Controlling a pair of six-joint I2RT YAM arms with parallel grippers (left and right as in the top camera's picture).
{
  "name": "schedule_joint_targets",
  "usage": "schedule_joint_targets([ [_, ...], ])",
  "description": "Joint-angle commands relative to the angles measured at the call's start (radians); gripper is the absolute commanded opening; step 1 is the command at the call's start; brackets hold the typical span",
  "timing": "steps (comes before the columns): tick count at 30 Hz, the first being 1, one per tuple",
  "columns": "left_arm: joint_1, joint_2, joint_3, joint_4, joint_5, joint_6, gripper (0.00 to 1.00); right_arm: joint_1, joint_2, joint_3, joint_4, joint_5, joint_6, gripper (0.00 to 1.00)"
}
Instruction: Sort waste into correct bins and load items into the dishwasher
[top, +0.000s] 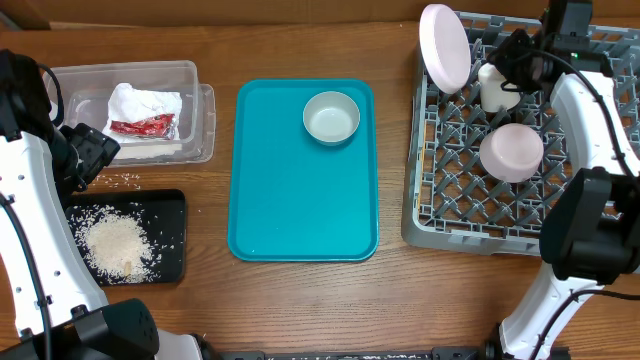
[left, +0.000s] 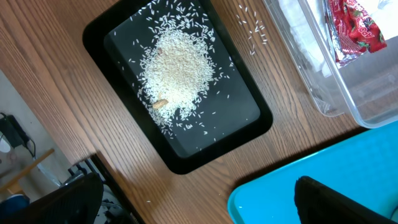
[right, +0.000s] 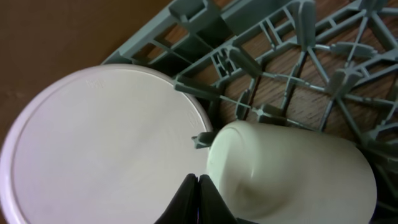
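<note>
The clear tub (top: 195, 105) at the back left holds crumpled napkins (top: 143, 103) and the red wrapper (top: 142, 126). The black tray (top: 172, 235) holds a pile of rice (top: 117, 244); a few grains lie on the table beside it. The grey-green bowl (top: 331, 117) stands on the teal tray (top: 300, 200). In the grey dish rack (top: 450, 215), the pale plate (top: 444, 45) stands on edge, beside the white cup (top: 495, 88) and the upturned small bowl (top: 511, 151). My left gripper (left: 205, 211) is open and empty above the table by the black tray (left: 249, 127). My right gripper (right: 198, 186) is shut and empty between the plate (right: 99, 143) and the cup (right: 292, 171). No chopsticks show.
The teal tray's corner (left: 280, 186) shows beside my left gripper's right finger in the left wrist view. The tub's wall (left: 336, 93) with the wrapper (left: 354, 28) is at the upper right of the left wrist view. Rack pegs (right: 292, 74) stand behind the cup.
</note>
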Motion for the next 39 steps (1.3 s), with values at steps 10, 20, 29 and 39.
schedule_joint_targets([
  [10, 0.003, 0.006, 0.000, -0.002, -0.003, 0.019, 1.00, -0.019, 0.019, 0.003, -0.079, 0.081, -0.005, 0.04],
  [20, 0.003, 0.006, 0.000, -0.002, -0.003, 0.019, 1.00, -0.060, -0.190, 0.003, -0.158, 0.081, -0.006, 0.04],
  [29, 0.003, 0.006, 0.000, -0.002, -0.003, 0.019, 1.00, -0.010, -0.323, 0.002, -0.121, 0.082, -0.011, 0.04],
  [39, 0.003, 0.006, 0.000, -0.002, -0.003, 0.019, 1.00, -0.003, -0.161, 0.001, -0.108, 0.108, -0.013, 0.04],
])
